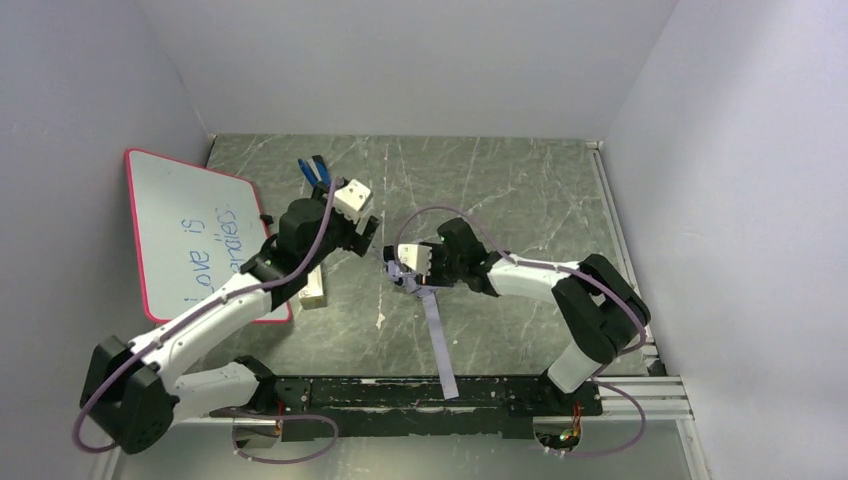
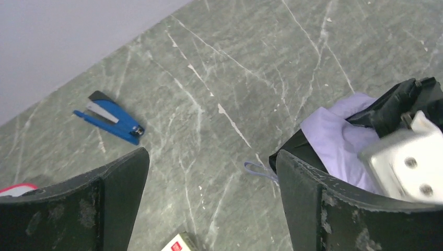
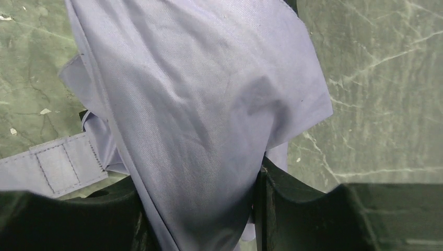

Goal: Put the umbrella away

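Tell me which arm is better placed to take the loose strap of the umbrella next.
Left, probably. The left gripper is open and empty near the umbrella; the right gripper is shut on its fabric. The strap trails free.

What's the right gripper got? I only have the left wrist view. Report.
Observer: The right gripper is shut on the umbrella, with lavender fabric pinched in its grip.
Operator: Tell me where the strap runs.
Observer: The closure strap trails flat from the umbrella toward the arm bases.
Operator: Name what's on the far left.
Observer: A red-edged whiteboard with handwriting on it.
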Motion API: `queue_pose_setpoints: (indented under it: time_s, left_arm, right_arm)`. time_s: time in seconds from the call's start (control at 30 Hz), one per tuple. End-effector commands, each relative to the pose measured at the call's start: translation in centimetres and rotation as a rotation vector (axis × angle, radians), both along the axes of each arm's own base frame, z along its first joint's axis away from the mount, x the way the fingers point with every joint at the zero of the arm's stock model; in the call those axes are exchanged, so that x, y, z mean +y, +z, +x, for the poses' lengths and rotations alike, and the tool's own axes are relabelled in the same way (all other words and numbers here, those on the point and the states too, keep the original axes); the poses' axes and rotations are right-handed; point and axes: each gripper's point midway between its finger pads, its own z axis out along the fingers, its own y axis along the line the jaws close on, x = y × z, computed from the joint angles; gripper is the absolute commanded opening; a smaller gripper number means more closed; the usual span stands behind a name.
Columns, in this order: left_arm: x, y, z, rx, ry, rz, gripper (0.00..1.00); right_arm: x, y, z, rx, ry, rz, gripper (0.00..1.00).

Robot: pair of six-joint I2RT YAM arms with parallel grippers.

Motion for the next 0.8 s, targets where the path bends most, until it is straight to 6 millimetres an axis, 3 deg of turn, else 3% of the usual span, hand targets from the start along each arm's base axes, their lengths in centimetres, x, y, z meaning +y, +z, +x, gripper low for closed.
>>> queue_pose_setpoints:
  time_s: [0.0, 0.23, 0.47, 0.63, 0.77]
  left_arm:
    - [-2.8, 0.4, 0.9, 0.06, -0.15, -0.037, 0.95]
    - [-6.8, -2.6, 1.3, 0.182, -0.395, 0.04, 0.94]
    - [-10.2, -5.9, -1.8, 0.291, -0.741, 0.096, 0.95]
    - [-10.8, -8.1, -2.9, 0.414, -0.832, 0.109, 0.94]
    - [-11.6, -8.9, -5.1, 0.506, -0.923, 0.047, 0.96]
  right_arm:
    - [-4.4, -4.1, -1.4, -0.04, -0.106, -0.226, 0.0]
    - [-4.1, -4.2, -4.0, -0.108, -0.1, -0.252, 0.0]
    - [-3.9, -4.3, -5.8, -0.199, -0.101, -0.277, 0.0]
    - [-3.5, -4.0, -6.3, -0.221, -0.095, -0.26, 0.0]
    - [-3.5, -4.2, -6.4, -0.221, -0.086, -0.276, 0.0]
